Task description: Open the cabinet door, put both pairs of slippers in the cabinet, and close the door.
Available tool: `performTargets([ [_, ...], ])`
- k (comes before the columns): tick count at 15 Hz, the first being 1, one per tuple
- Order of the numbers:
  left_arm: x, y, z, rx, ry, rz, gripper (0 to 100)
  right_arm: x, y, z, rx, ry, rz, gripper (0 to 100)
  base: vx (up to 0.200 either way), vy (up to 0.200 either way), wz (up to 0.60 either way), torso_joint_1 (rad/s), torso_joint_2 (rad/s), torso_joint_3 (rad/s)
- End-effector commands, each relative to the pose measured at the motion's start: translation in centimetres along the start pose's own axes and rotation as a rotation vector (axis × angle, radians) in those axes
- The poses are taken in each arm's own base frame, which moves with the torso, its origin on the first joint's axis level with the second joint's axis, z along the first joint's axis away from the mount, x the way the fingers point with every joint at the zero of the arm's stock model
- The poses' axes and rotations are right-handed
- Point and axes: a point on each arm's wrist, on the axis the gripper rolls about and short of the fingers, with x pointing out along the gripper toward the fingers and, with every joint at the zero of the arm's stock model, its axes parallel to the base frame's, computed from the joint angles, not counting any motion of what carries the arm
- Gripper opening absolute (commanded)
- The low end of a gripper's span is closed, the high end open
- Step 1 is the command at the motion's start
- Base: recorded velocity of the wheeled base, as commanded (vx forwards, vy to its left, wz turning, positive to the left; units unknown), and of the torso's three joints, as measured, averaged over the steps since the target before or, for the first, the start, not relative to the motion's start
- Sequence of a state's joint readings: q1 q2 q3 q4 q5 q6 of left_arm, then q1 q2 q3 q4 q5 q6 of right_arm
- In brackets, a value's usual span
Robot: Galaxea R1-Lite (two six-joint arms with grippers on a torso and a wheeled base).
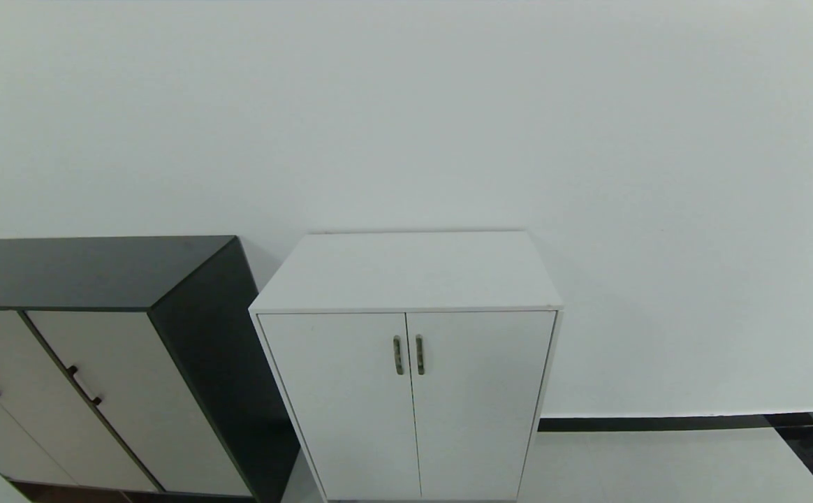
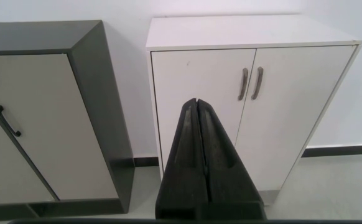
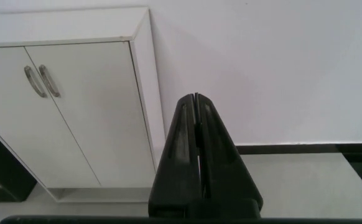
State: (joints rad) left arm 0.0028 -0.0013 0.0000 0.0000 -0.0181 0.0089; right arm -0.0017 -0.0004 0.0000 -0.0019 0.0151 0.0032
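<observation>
While holding left claw (image 2: 196,102) and right claw (image 3: 195,98) closed, empty: risk hooking both close-set handles (image 1: 398,355) together.

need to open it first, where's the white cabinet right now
The white cabinet stands centre in the head view, against the wall, right of the dark cabinet.

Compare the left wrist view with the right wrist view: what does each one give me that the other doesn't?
Left wrist view: the shut left gripper and the dark cabinet standing beside the white one. Right wrist view: the shut right gripper and the white cabinet's right side panel. Both: the white cabinet with its two doors closed and its paired handles at the centre seam.
</observation>
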Motion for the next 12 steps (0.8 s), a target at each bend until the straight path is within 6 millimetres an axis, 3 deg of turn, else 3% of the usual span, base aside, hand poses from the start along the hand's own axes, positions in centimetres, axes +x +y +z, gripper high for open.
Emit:
performTargets([
  [1, 0.01, 0.00, 0.00, 0.000, 0.001, 0.000, 0, 0.01, 0.00, 0.00, 0.000, 0.002, 0.000, 0, 0.000, 0.000, 0.00, 0.000, 0.00, 0.000],
  [12, 0.01, 0.00, 0.00, 0.000, 0.001, 0.000, 0, 0.01, 0.00, 0.00, -0.002, 0.002, 0.000, 0, 0.000, 0.000, 0.00, 0.000, 0.00, 0.000],
])
